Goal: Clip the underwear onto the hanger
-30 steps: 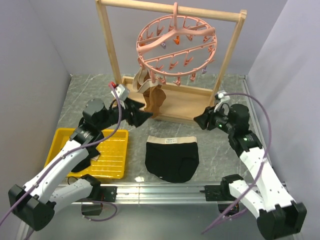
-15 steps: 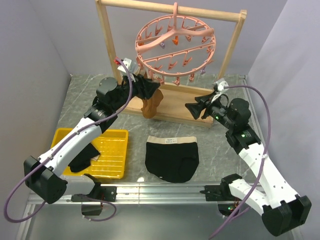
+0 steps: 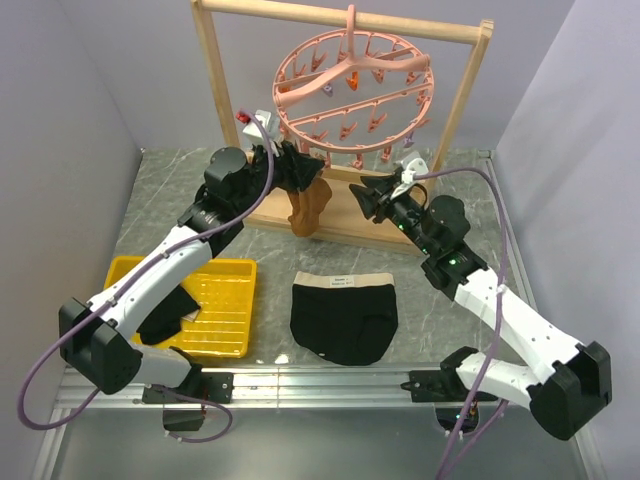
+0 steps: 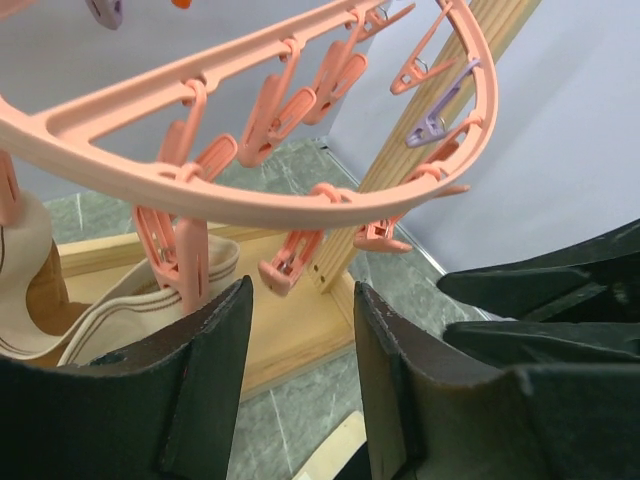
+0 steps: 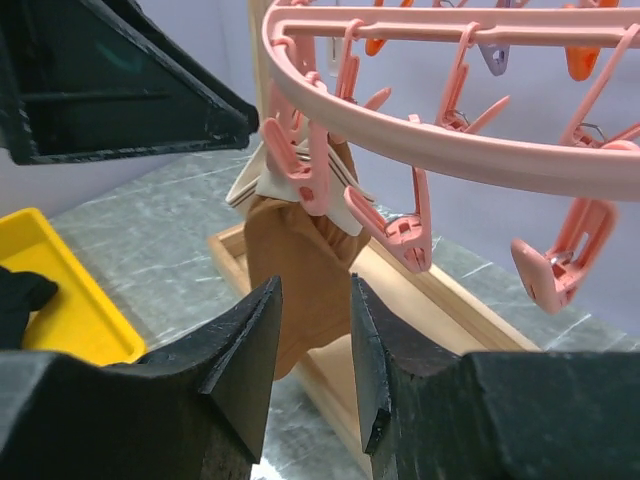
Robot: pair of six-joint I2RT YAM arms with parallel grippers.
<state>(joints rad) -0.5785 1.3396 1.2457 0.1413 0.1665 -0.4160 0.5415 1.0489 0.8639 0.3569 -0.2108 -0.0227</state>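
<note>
The black underwear (image 3: 343,318) with a beige waistband lies flat on the table, near the front centre. The pink round hanger (image 3: 352,90) hangs by its hook from the wooden frame's top bar. My left gripper (image 3: 305,170) is open and empty, raised just below the ring's near-left rim; its view shows the ring (image 4: 250,200) and pegs above its jaws (image 4: 300,330). My right gripper (image 3: 362,192) is open and empty, below the ring's near rim, facing the left gripper. Its view shows the ring (image 5: 450,150) above its jaws (image 5: 315,330).
A brown-and-cream garment (image 3: 310,205) hangs clipped to pegs on the ring's left side, between the two grippers, also in the right wrist view (image 5: 300,260). The pale wooden frame (image 3: 215,80) stands on a wooden base. A yellow tray (image 3: 215,310) at the left holds dark cloth.
Both arms have risen toward the hanger. The left gripper moved up and right to the ring's left rim; the right gripper moved up and left under the ring.
</note>
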